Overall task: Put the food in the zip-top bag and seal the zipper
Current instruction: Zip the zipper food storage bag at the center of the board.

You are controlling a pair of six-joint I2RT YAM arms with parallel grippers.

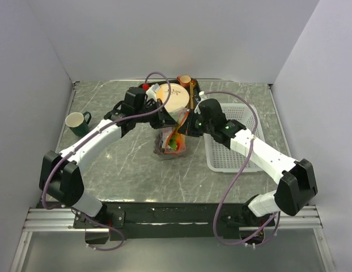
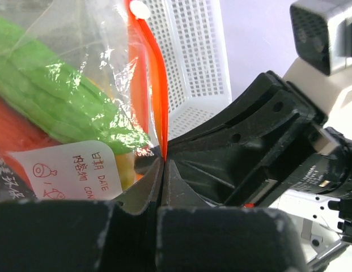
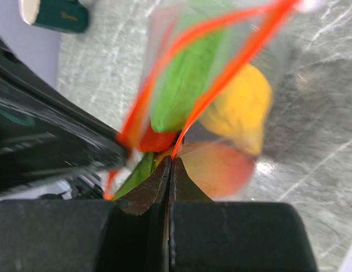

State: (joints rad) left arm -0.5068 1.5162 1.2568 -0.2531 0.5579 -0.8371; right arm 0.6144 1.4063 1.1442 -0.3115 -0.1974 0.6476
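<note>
- While both pinch the zipper (image 2: 157,85), left gripper (image 2: 163,161) and right gripper (image 3: 172,161) sit fully closed, just beside each other.
- Its long axis runs straight ahead of each.

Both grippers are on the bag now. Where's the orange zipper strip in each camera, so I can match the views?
Top external: the zipper slants through the centre of the picture.
Left wrist: it runs upright from top centre into the left gripper, pinched.
Right wrist: it slants from top right down into the right gripper, pinched.
Shared landmark: the green vegetable inside the bag.
</note>
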